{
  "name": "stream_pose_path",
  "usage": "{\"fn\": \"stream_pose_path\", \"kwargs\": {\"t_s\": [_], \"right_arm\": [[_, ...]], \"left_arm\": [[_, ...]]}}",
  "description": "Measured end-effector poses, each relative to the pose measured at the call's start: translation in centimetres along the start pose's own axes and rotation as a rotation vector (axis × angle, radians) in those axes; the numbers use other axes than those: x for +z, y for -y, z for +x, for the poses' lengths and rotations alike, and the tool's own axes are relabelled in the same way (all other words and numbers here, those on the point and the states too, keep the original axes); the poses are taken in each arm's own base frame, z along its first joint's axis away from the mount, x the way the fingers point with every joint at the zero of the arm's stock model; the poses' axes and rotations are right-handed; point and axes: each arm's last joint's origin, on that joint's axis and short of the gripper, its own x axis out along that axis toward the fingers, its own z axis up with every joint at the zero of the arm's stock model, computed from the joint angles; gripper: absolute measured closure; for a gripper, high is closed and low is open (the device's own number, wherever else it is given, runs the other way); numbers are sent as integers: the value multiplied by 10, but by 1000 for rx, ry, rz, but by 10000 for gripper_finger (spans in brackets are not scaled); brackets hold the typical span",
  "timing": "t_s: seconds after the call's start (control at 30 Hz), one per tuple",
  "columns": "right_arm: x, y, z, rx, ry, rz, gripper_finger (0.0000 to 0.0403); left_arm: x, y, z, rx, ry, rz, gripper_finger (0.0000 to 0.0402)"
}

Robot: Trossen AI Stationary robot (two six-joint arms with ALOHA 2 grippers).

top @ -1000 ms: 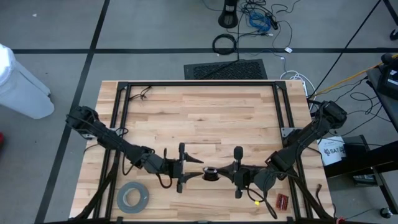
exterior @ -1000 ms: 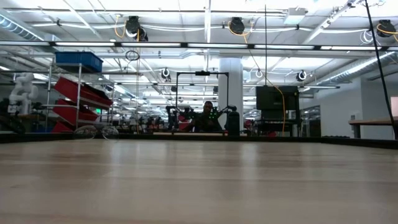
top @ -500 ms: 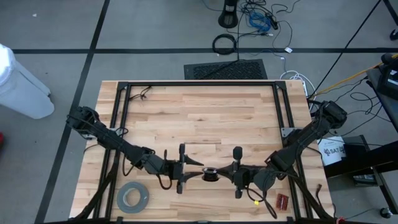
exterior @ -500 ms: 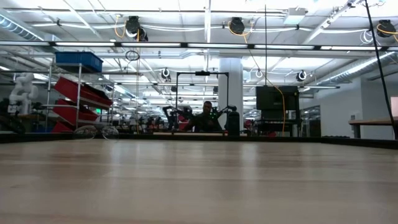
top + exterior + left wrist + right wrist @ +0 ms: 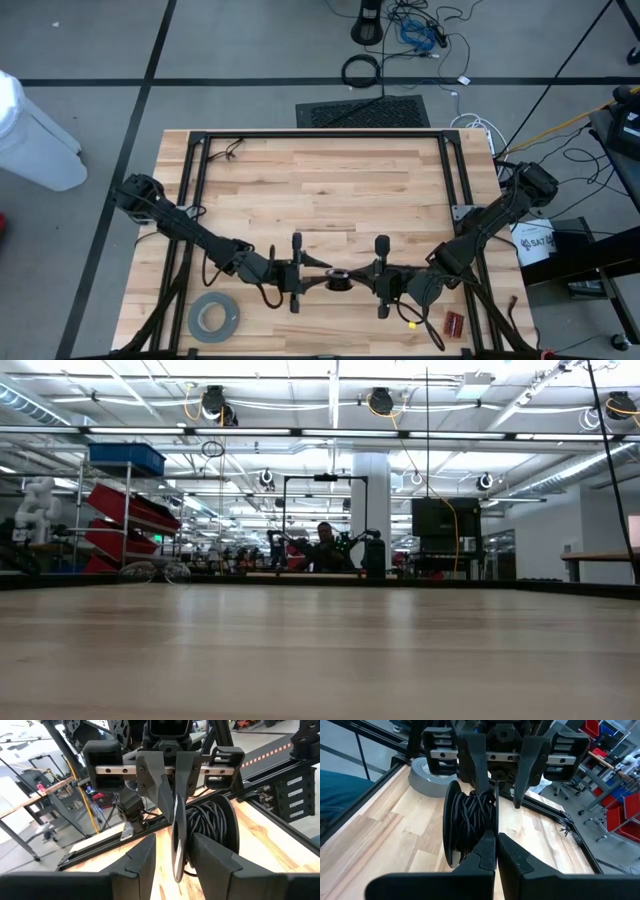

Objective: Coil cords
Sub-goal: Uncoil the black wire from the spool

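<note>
- The cord point(image 5: 470, 817) already sits wound in many turns on a small black spool point(image 5: 339, 280), which hangs between the two end effectors at the near middle of the counter point(image 5: 320, 190). Most of the coiling looks done.
- What is left is hard to judge. No loose tail of cord shows on the counter in the high view, so the remaining work may be only to tuck the end and set the spool down.
- The right end effector point(image 5: 495, 840) has its fingers together, clamped on the near rim of the spool, seen edge-on in its own wrist view.
- The left end effector point(image 5: 172, 847) has its fingers partly apart on either side of the spool's disc point(image 5: 178, 840). Whether they press on it or only straddle it, I cannot tell.
- The high view shows the layout: both arms reaching inward to meet at the spool, and a grey tape roll point(image 5: 213, 317) near the counter's front left corner, well apart from the work.
- Only the wrist views show the wound turns of cord. From above the spool is just a small dark blob.
- The right wrist view also catches the tape roll beyond the left end effector.
- The low view shows bare counter and the room behind, with neither arm nor spool in it.
</note>
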Motion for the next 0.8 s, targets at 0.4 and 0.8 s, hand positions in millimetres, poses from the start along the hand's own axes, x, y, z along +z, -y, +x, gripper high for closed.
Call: {"fn": "stream_pose_path", "kwargs": {"t_s": [0.4, 0.8], "right_arm": [[0, 0, 0, 0, 1, 2, 403], [2, 0, -5, -74, 0, 48, 360]], "left_arm": [[-4, 1, 0, -18, -40, 23, 392], [-4, 1, 0, -16, -40, 29, 398]]}}
